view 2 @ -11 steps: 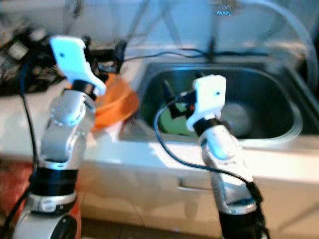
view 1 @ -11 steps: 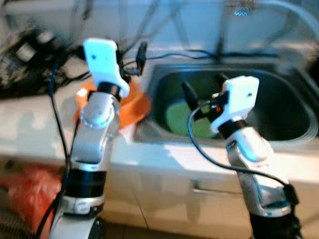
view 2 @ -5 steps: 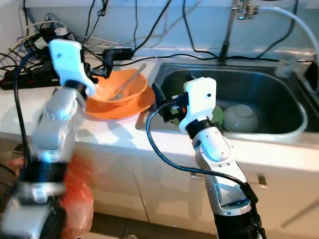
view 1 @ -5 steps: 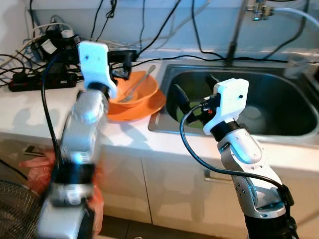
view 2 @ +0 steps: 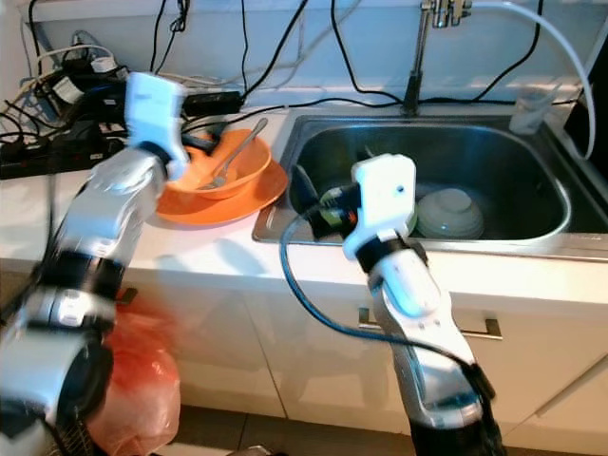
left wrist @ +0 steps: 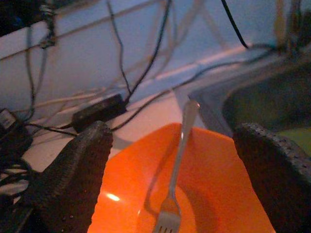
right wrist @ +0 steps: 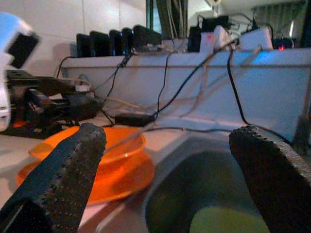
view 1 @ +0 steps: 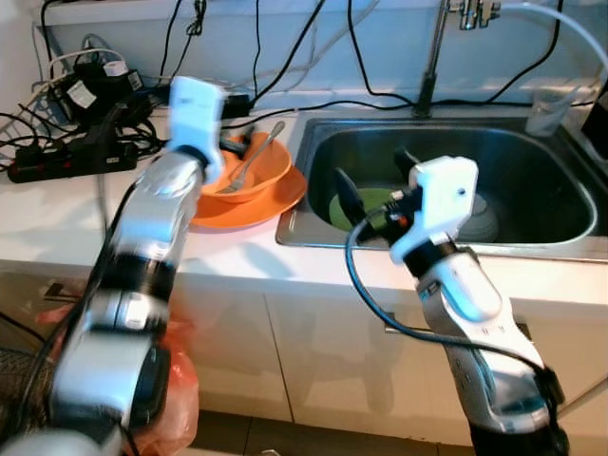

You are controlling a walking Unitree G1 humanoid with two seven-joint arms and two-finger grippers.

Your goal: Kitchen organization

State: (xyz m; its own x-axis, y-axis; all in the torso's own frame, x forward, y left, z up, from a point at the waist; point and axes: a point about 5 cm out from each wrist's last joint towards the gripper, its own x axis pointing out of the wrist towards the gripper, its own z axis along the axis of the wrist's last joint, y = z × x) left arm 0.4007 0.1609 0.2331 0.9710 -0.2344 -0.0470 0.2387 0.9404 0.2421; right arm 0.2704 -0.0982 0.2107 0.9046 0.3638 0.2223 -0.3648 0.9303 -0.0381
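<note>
An orange bowl with a metal fork in it sits on an orange plate on the white counter, just left of the steel sink. Down in the sink lie a green plate and an upturned white bowl. My left gripper hovers open over the orange bowl, one finger on either side of the fork. My right gripper is held open above the sink's left part, over the green plate, with nothing between its fingers.
Power strips and tangled black cables crowd the counter's back left. A faucet rises behind the sink, and a clear cup stands at its back right corner. An orange plastic bag hangs low beside the white cabinets.
The camera has moved and the blur has cleared. My left arm has lowered, its gripper still over the orange bowl. The right gripper keeps its place over the sink.
</note>
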